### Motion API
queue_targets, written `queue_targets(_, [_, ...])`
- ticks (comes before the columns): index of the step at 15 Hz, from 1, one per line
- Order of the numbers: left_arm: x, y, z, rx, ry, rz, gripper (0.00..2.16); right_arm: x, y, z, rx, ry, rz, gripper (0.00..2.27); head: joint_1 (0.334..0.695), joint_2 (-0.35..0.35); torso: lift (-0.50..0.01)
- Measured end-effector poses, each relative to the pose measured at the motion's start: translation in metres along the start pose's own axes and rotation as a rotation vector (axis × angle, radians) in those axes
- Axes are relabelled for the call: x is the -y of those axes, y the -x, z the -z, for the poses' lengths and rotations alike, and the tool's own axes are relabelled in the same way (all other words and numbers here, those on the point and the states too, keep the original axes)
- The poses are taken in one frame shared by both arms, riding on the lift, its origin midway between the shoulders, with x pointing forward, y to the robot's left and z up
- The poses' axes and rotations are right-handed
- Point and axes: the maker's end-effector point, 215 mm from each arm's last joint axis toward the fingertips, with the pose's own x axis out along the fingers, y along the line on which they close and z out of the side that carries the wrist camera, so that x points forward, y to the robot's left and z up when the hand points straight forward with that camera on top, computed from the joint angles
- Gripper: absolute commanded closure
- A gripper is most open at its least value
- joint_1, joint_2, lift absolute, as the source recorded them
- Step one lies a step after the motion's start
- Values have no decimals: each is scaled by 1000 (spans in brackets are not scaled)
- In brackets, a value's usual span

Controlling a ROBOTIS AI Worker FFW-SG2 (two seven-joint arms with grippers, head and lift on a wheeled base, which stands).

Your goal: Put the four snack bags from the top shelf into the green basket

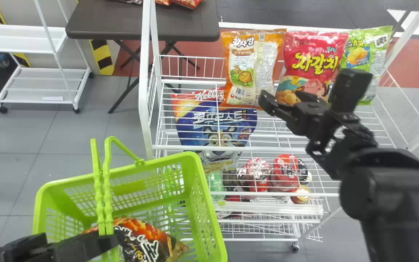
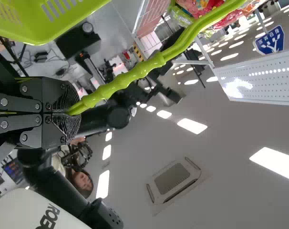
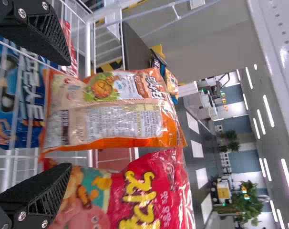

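Note:
My left gripper (image 1: 109, 241) is shut on the handles of the green basket (image 1: 206, 203); the left wrist view shows the same gripper (image 2: 74, 113) closed around the green handle (image 2: 130, 72). A black and orange snack bag (image 1: 147, 243) lies in the basket. On the top shelf stand an orange bag (image 1: 244, 69), a pink bag (image 1: 313, 60) and a green bag (image 1: 362, 58), side by side. My right gripper (image 1: 308, 85) is open in front of the orange bag. In the right wrist view, the gripper (image 3: 68, 115) has the orange bag (image 3: 120, 109) beyond its parted fingers, with the pink bag (image 3: 135, 191) beside it.
A blue cereal bag (image 1: 213, 127) shows through the white wire rack (image 1: 231, 148), with several wrapped items lower down. Rack posts stand on both sides. Behind are a dark table (image 1: 140, 22) and a white cart (image 1: 46, 83).

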Motion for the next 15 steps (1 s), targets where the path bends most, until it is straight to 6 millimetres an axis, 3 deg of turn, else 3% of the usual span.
queue_targets(3, [-4, 7, 1, 15, 5, -9, 2148, -1, -53, -7, 56, 53, 22, 171, 695, -29, -4])
queue_targets(4, [-5, 9, 1, 21, 6, -13, 2148, -1, -66, -4, 51, 71, 40, 623, 695, -24, -4])
queue_targets(6, [-8, 14, 1, 32, 9, -19, 2148, -2, -81, 1, 27, 114, 74, 1966, 695, -13, -4])
queue_targets(7, [-10, 16, 1, 37, 10, -21, 2148, -4, -84, 6, 7, 129, 86, 2243, 695, -7, -4])
queue_targets(11, [-12, 18, 0, 45, 10, -25, 2148, -3, -80, 27, -60, 119, 105, 2250, 695, 1, -4])
queue_targets(15, [-13, 16, 1, 46, 12, -23, 2148, -13, -59, 2, -6, 98, 89, 2250, 695, 1, -4])
